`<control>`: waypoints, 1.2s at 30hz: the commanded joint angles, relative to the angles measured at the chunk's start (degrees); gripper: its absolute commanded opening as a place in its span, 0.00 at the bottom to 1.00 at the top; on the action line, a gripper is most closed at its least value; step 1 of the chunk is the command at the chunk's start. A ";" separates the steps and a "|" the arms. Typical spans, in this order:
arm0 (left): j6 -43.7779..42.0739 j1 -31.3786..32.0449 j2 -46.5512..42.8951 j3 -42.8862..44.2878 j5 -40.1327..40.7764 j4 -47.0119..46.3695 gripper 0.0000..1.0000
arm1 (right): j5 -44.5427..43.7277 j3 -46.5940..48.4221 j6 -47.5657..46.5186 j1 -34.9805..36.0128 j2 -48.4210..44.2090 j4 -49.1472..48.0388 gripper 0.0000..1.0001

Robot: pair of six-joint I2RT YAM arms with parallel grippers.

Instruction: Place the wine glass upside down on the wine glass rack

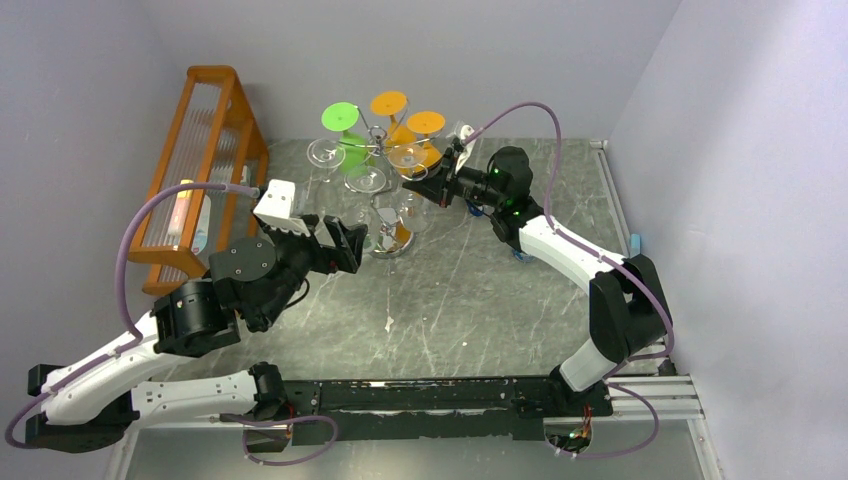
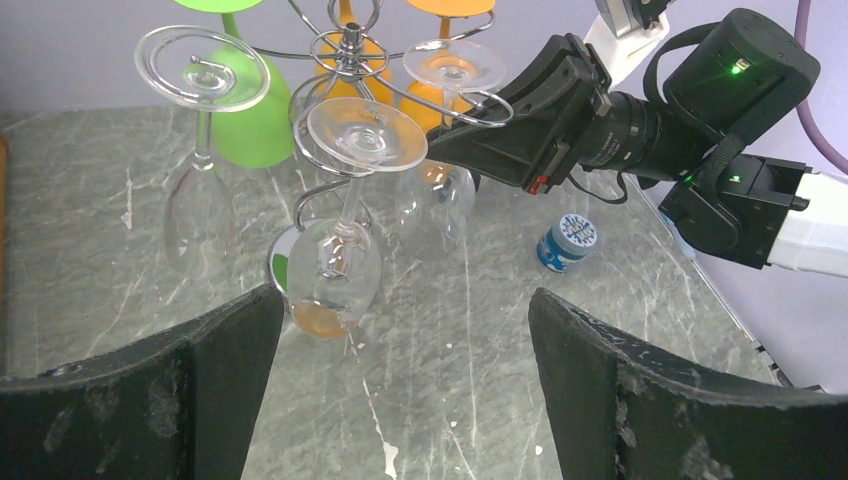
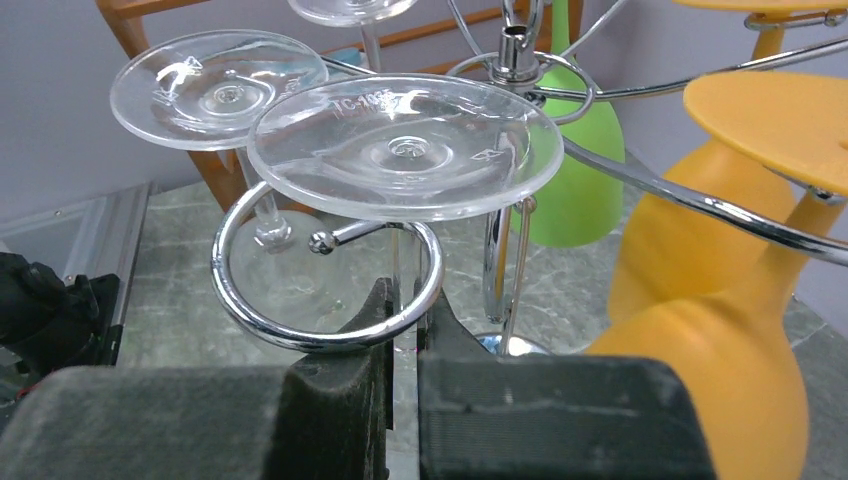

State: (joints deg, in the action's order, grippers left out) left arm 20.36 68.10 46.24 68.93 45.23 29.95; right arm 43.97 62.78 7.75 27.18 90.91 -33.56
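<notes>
Over the table, the empty wine glass is held inverted at the rack.

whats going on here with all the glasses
The right gripper is pinched on the stem of a clear wine glass. It holds the glass upside down, with the foot just above a curled hook of the chrome wine glass rack. A green glass, orange glasses and other clear glasses hang on the rack. The left gripper is open and empty, facing the rack.
</notes>
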 commanded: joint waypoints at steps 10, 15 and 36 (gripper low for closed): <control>-0.76 0.20 0.00 -0.02 0.27 0.63 0.96 | 4.85 -0.70 1.27 -0.10 -0.54 -7.51 0.00; -0.75 0.20 0.20 0.07 0.37 0.75 0.96 | 8.09 -1.21 2.49 -0.08 -1.24 -9.21 0.00; 0.18 0.20 -1.03 -0.55 -0.01 1.32 0.96 | -6.75 -8.33 4.65 -0.04 -7.29 -11.48 0.00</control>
State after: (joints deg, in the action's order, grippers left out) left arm 20.38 68.10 46.02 68.93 45.23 29.98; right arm 42.72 53.89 11.77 27.14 84.36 -43.42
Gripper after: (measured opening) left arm 0.962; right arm 0.058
